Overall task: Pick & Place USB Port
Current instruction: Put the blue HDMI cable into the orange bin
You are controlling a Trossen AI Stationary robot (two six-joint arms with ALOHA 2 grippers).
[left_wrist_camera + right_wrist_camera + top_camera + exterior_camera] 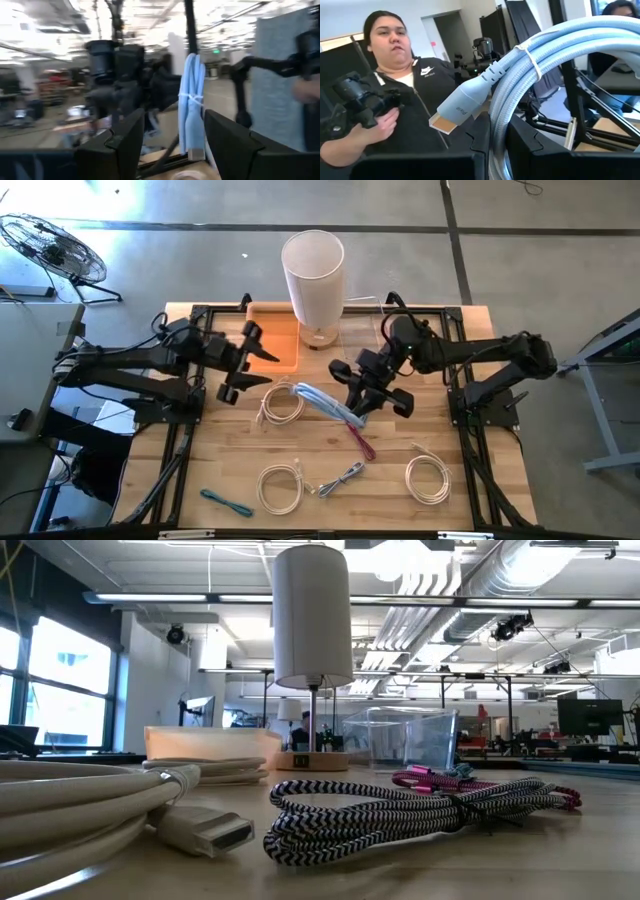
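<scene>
Currently right pincer (372, 393) closed on light blue cable bundle (325, 404), lifted clear of worktop (480, 480), in front of lamp (313, 275). Cable's plug (455, 111) juts past pincer fingers. Left pincer (243, 370) gaping, nothing held, left of lamp beside orange tray (280, 352). Person (395, 95) visible beyond worktop, right wrist view.

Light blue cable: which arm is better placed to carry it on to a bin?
Right. The right gripper is already shut on the light blue cable, lifted off the table. The left gripper is open, beside the orange bin, holding nothing.
</scene>
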